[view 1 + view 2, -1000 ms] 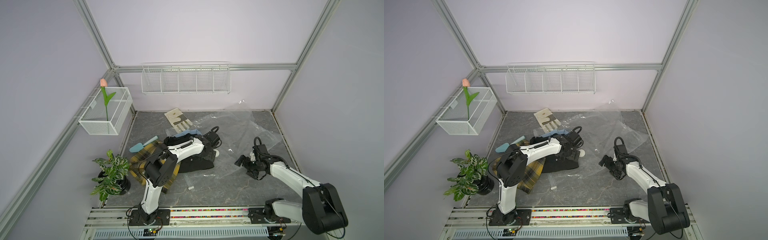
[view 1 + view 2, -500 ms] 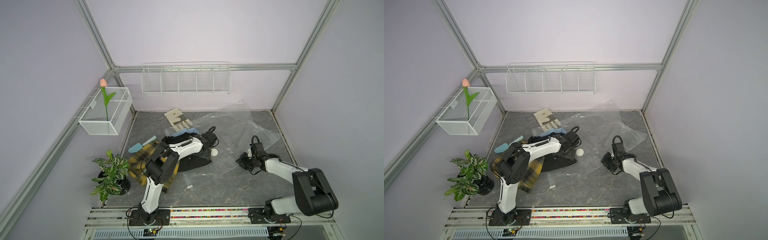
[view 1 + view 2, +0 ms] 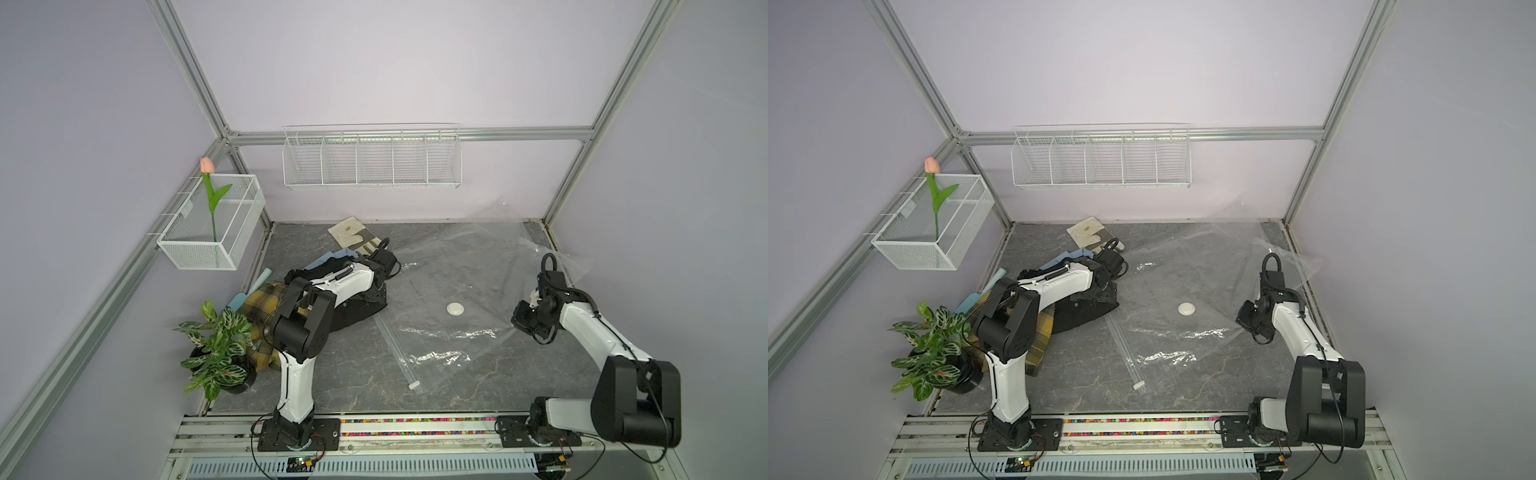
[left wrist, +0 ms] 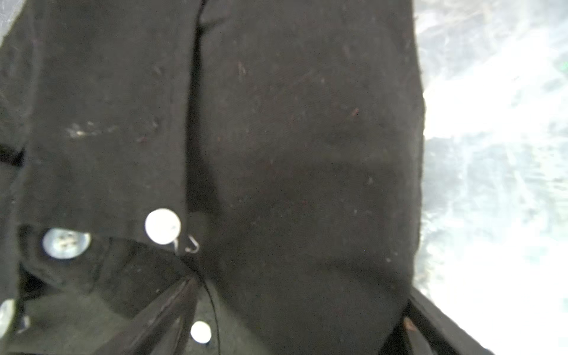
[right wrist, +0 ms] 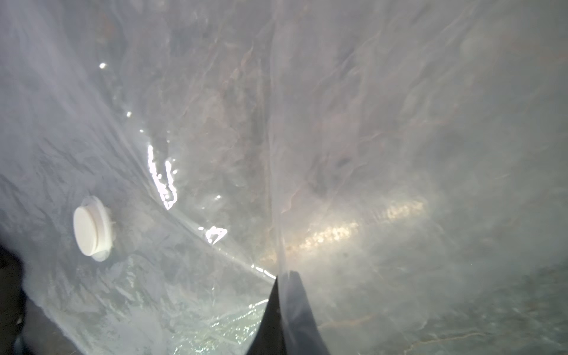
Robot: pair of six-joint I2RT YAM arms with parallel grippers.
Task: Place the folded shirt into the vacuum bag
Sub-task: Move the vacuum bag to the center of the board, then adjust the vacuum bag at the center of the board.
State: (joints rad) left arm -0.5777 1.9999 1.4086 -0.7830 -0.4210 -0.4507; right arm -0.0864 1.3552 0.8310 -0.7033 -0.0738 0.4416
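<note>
Black folded shirt [image 3: 353, 321], white buttons showing, lies flat at the zip-strip edge of the clear, crinkly vacuum bag [image 3: 465, 266], spread out with round white valve [image 3: 456, 308] up.

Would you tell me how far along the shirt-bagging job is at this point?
Done: the right gripper is shut on the vacuum bag. In hand: the open left gripper straddles the black shirt. Left: the shirt lies beside the zip edge, not inside.

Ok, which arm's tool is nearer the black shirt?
Left. The left tool sits open directly over the shirt, fabric between its jaws. The right tool is across the bag from it, shut on the bag's far edge.
</note>
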